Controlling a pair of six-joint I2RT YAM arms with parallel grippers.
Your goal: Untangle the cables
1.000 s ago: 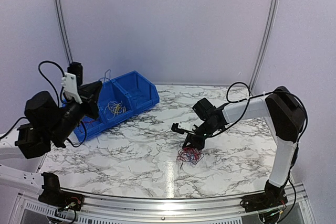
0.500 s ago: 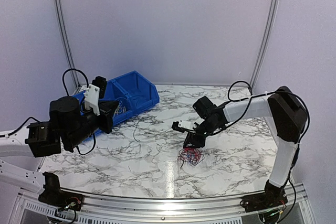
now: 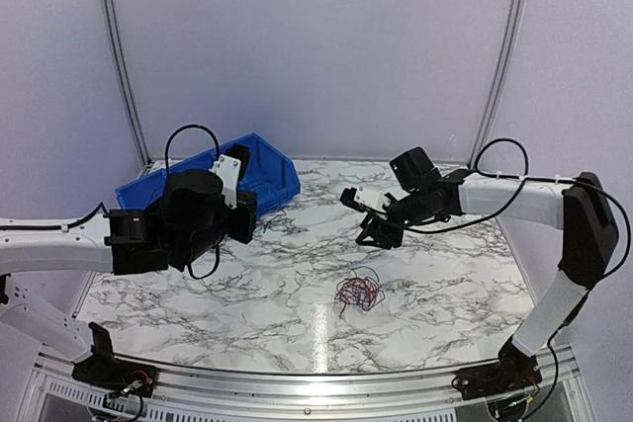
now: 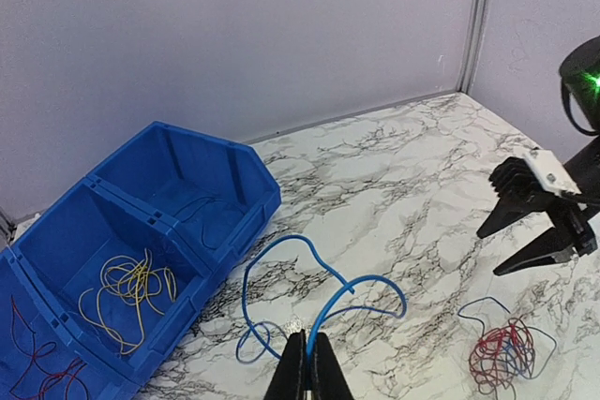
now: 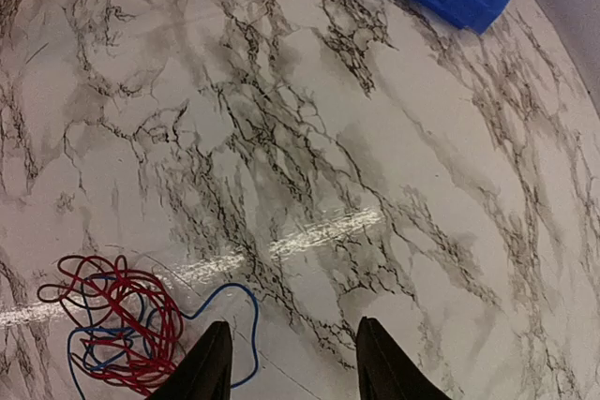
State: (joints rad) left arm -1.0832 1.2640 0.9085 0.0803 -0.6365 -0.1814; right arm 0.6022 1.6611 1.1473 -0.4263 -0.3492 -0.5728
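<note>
Pinching one blue cable, the left claw is clamped tight; the right claw hangs spread and empty, the red-blue bundle just beside it.

The left arm is held high near the blue bin, its pincer pinched tight on a blue cable. The right arm stretches leftward, its pincer angled down, jaws apart, holding nothing.

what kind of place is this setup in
Probably a robot lab test cell: a left arm and right arm mounted along one edge of a marble-pattern table, plain lilac enclosure walls close around it, and a blue divided bin holding yellow wires.
</note>
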